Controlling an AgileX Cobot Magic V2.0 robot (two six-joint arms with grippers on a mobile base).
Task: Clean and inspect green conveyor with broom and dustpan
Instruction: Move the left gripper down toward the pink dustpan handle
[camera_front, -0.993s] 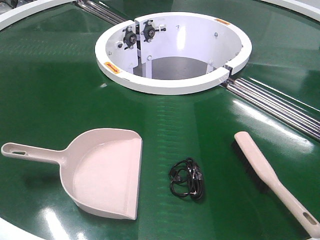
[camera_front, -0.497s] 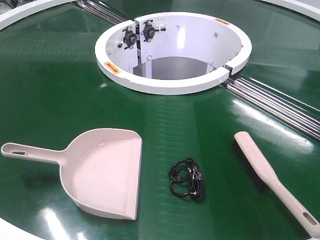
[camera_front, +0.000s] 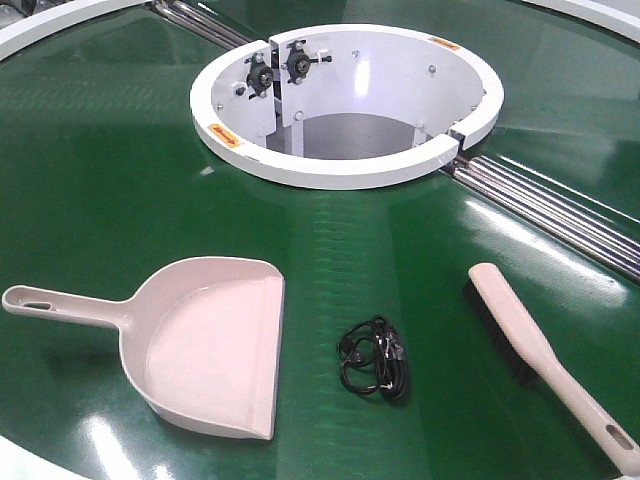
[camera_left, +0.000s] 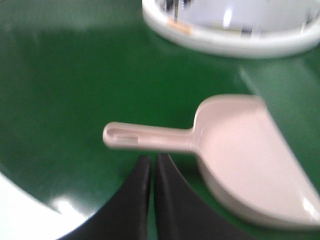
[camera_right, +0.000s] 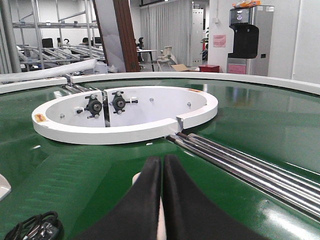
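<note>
- Left claw: you will find its two black fingers at the bottom centre of the left wrist view. The tips are drawn together with only a thin slit between them, and nothing is in the slit.
- In that view the tips sit just under the dustpan handle, near its slotted end. The picture is blurred, so you cannot judge contact.
- Right claw: at the bottom centre of the right wrist view, fingers pressed together and gripping nothing.
- Green conveyor: the glossy belt fills the front view. Its white ring housing is at upper centre, and the steel rollers run from the ring toward the right edge.
- The dustpan lies flat on the belt at lower left of the front view. Its handle points to the left edge and its wide mouth faces right.
- Broom: lying on the belt at lower right of the front view. The bristled head is toward the ring and the hang-hole end is at the bottom right corner. It is well apart from the dustpan.
- A coiled black cable lies on the belt between dustpan and broom, touching neither.
- In the right wrist view, a pale beige sliver of the broom shows just behind the closed fingers. The cable is at the bottom left corner.
</note>
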